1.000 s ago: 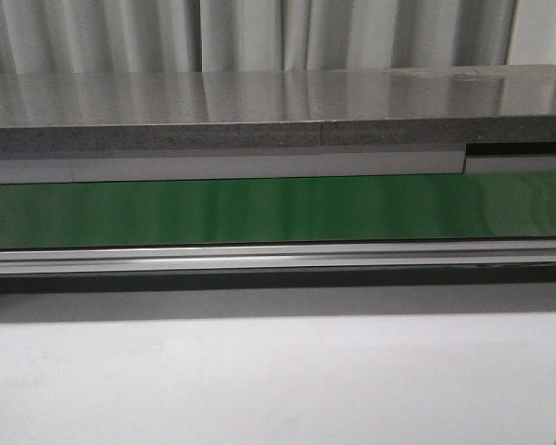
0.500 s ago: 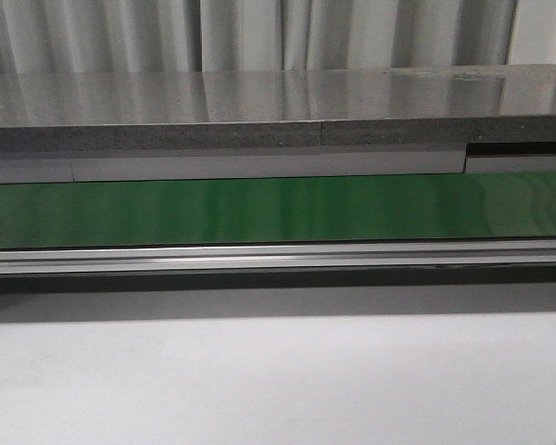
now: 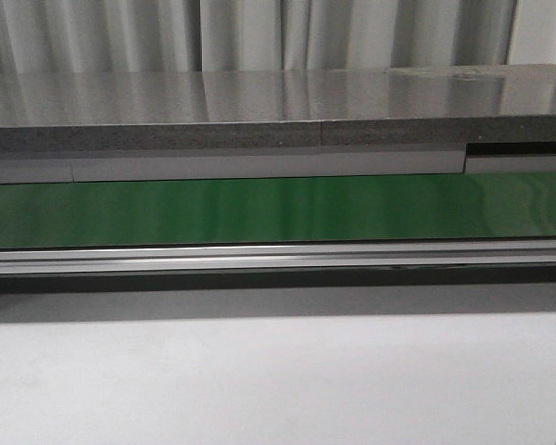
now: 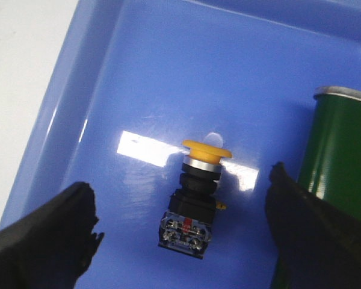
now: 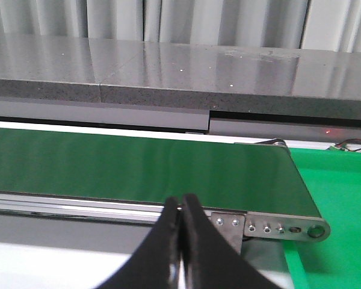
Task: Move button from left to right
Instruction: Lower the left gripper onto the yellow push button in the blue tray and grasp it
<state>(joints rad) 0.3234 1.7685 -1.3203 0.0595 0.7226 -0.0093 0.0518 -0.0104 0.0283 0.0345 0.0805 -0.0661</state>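
My front camera faces forward, low, across the white table to the green conveyor belt. My right wrist camera views that same belt closer. My left wrist camera stares down, close, into a blue tray.

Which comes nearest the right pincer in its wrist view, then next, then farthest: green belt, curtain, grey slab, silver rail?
From the shut right pincer:
1. Rail: just beyond the tips, along the belt's near edge.
2. Belt: behind the rail.
3. Slab: raised, behind the belt.
4. Curtain: at the very back.
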